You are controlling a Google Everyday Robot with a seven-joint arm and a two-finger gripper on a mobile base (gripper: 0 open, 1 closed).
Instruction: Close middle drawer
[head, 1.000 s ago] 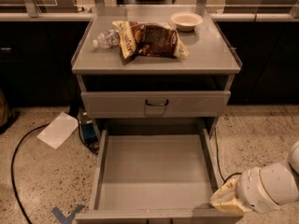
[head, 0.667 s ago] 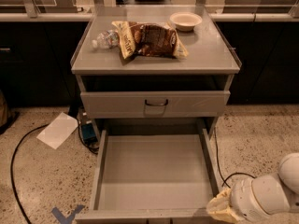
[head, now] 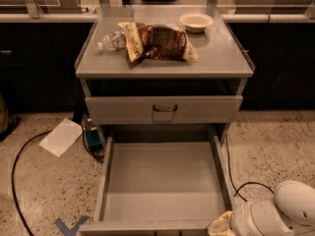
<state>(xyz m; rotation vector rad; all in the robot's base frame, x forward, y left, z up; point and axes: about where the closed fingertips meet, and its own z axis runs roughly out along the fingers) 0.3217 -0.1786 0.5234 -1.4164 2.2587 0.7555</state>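
Observation:
The middle drawer [head: 165, 181] is pulled far out toward me. It is a long, plain grey tray with nothing in it, and its low front panel [head: 147, 227] lies at the bottom edge of the view. Its handle is out of view. Above it, the closed upper drawer [head: 123, 109] shows a dark loop handle [head: 165, 108]. My gripper [head: 220, 227] is at the bottom right, right at the open drawer's front right corner. The white arm [head: 280, 213] runs off behind it to the right.
On the cabinet top [head: 216, 58] lie a chip bag [head: 160, 42], a water bottle [head: 111, 41] and a small bowl [head: 196, 21]. On the floor are a white paper sheet [head: 61, 136], a blue box [head: 92, 137], black cables [head: 17, 166] [head: 246, 185] and a blue tape cross [head: 69, 226].
The gripper and arm have moved down and to the left, ending at the open drawer's front right corner. The drawer has not visibly moved.

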